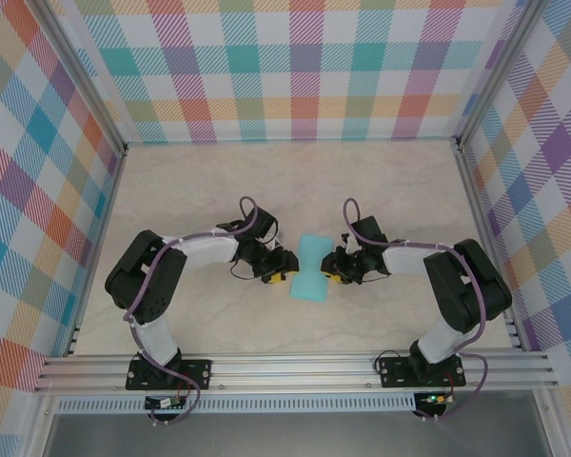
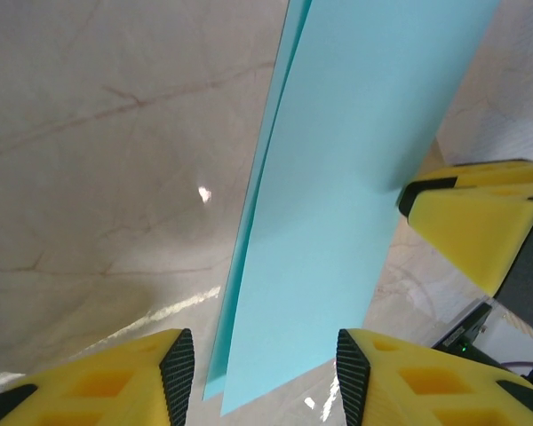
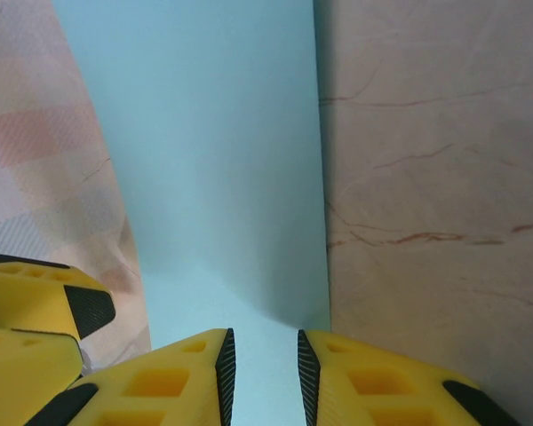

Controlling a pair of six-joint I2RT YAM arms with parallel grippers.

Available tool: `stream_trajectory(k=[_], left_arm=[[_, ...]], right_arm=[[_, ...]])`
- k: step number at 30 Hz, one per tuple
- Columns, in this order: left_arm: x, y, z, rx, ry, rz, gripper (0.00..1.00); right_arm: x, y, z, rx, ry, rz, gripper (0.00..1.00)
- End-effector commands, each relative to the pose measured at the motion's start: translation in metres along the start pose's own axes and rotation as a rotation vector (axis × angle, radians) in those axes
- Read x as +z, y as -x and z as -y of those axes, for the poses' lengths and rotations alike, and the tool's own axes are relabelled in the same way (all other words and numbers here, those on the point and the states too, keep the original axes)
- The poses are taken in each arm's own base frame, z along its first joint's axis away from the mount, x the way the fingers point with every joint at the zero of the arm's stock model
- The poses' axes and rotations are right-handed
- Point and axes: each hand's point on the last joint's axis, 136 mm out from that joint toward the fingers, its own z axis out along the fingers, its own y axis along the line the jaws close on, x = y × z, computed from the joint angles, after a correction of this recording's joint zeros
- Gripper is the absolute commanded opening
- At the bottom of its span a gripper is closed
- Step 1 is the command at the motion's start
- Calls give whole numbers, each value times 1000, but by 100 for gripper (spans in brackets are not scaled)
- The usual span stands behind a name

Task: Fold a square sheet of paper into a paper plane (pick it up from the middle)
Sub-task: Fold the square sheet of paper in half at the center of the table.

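While I watch the overhead feed, both arms reach inward over the middle of the marbled table (image 1: 266, 181). The square sheet of paper (image 1: 311, 269) sits between their tips as a turquoise shape, narrow at the waist and wider toward the near end. The right gripper (image 1: 333, 269) meets its right side and the left gripper (image 1: 285, 272) sits just beside its left side.

On my right wrist feed, the right gripper (image 3: 266, 377) is part open over the sheet (image 3: 213, 160). Its black pads stand a little apart, and the turquoise paper runs up from between them and away from the camera. Yellow fingers (image 3: 31, 311) of the other arm show at the lower left.

On my left wrist feed, the left gripper (image 2: 265, 377) looks released. Its two pads stand well apart on either side of the sheet's (image 2: 338, 195) lower end, and I see neither pad pressing on it. Two layers show along the paper's left edge, so it is doubled over. One yellow finger (image 2: 466, 222) of the right arm touches its right edge. The sheet lies on the tabletop.
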Motion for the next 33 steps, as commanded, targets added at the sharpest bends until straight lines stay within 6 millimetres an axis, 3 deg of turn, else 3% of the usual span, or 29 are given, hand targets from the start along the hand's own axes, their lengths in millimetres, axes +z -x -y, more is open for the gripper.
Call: stream_trajectory(k=[1,9,20,33], left_arm=[[-1,-15,2,-2,-1,-37,48],[11,-27,-2,-14,-6,-75,48],[18,-26,6,0,-62,-85,44],[20,-29,-2,-4,-28,-90,44]], right_arm=[[6,-15,28,53,-85,-33,28],[6,-17,31,55,-90,-35,28],[6,-16,30,56,-89,-34,29],[6,-18,31,53,-92,-38,29]])
